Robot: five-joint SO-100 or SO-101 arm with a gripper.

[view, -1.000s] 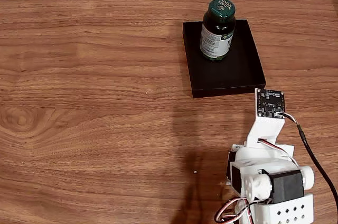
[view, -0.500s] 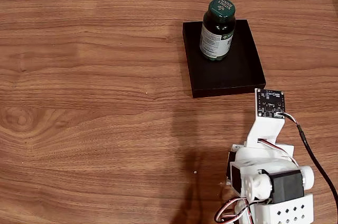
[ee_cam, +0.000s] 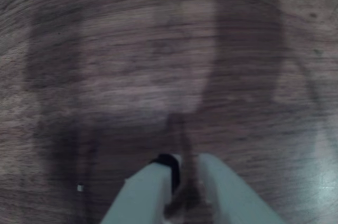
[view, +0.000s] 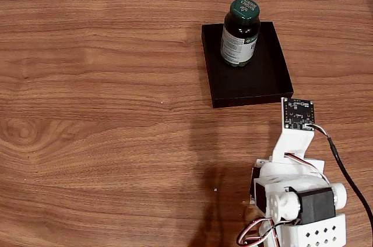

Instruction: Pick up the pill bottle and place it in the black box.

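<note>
On the black box (view: 250,87): pill bottle (view: 239,32) stands up | gripper (ee_cam: 185,174): fingers nearly together, holding nothing, over the table (view: 105,113)

Green-capped pill bottle (view: 239,32) upright inside shallow black box (view: 250,81).

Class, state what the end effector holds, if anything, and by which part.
Nothing. The end effector hangs over bare wood, while the dark green capped pill bottle stands upright in the shallow matte black box.
</note>
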